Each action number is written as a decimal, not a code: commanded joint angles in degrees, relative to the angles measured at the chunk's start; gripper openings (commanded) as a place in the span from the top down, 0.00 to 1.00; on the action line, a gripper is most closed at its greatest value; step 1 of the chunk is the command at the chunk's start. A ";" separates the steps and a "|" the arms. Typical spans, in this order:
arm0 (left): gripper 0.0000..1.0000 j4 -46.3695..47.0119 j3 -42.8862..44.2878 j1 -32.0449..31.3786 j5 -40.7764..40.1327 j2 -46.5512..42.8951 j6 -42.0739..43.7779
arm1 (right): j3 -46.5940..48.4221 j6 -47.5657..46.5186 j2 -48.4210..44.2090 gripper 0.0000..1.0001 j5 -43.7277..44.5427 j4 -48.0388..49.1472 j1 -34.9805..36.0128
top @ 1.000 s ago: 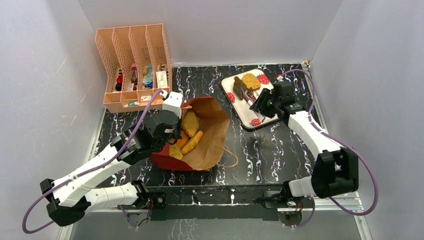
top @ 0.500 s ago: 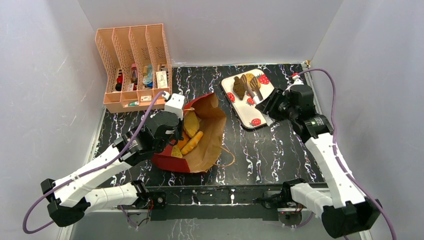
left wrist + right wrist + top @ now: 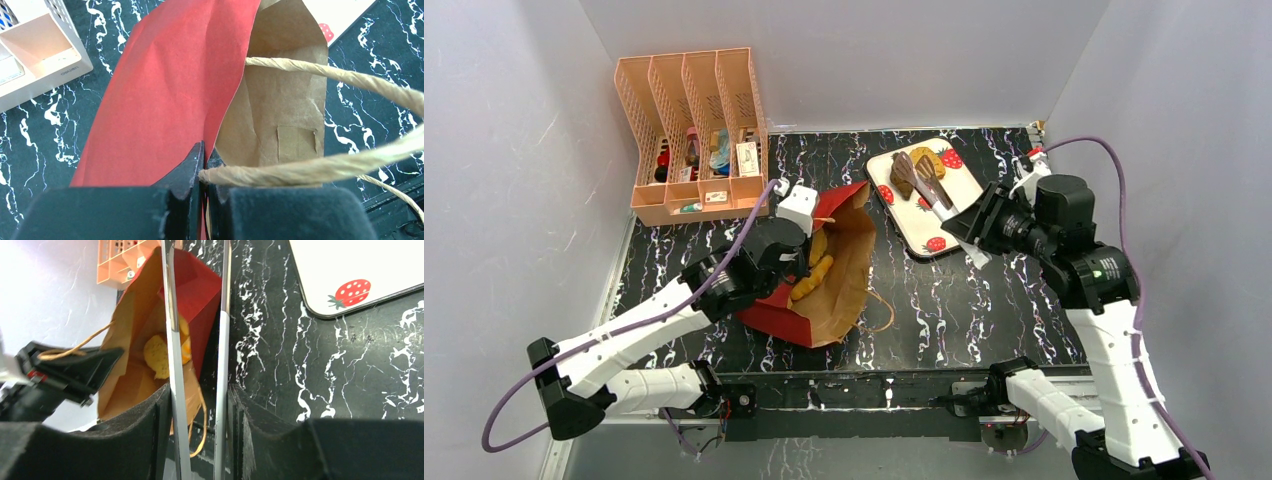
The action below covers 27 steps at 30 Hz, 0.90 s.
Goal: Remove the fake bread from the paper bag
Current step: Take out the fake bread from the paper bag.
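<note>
Yellow and orange bread (image 3: 816,262) is seen inside the bag (image 3: 849,290), against its brown paper lining. The red bag sits tilted on the black marbled tabletop (image 3: 984,300), a little left of centre, with its mouth gaping upward. The bag's left rim is pinched by the left tool (image 3: 204,167). Its fingers are pressed together on the red paper, with the tan cord handle (image 3: 300,172) caught at the same spot.

To the right of the bag, the right tool (image 3: 199,392) is closed on a pair of metal tongs (image 3: 170,340), whose two arms are kept slightly apart and aimed toward the bag. The tongs' tips cannot be seen in the wrist view; from above, dark brown ends are seen over the tray.

A white strawberry-printed tray (image 3: 360,270) lies far right of the bag. A golden piece (image 3: 927,153) shows on its far part, partly covered. A peach organiser (image 3: 694,130) stands at the far left.
</note>
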 commanded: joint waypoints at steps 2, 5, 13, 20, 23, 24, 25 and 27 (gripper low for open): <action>1.00 2.30 2.31 -0.11 0.31 1.48 0.97 | 8.15 -2.03 -2.35 0.63 -6.13 -5.81 0.19; 1.00 2.80 2.83 -0.10 0.10 2.15 1.04 | 10.40 -2.80 -2.81 0.63 -7.85 -10.18 0.14; 1.00 4.55 4.12 -0.14 -0.01 4.65 0.97 | 11.26 -3.64 -4.86 0.64 -12.93 -16.71 -0.20; 1.00 5.81 6.85 -0.09 0.11 7.86 0.84 | 6.65 -5.05 -7.04 0.65 -17.96 -18.68 -1.39; 1.00 5.89 7.42 -0.12 0.24 8.53 0.75 | 3.35 -4.61 -8.28 0.65 -19.10 -18.13 -1.48; 1.00 5.75 7.53 -0.09 0.19 8.69 0.71 | 2.18 -4.50 -8.74 0.65 -19.16 -17.96 -1.49; 1.00 5.73 7.54 -0.09 0.17 8.70 0.63 | 0.98 -4.30 -9.20 0.65 -19.15 -17.67 -1.53; 1.00 5.71 7.55 -0.09 0.04 8.66 0.62 | -1.51 -3.70 -9.94 0.66 -19.58 -16.78 -1.49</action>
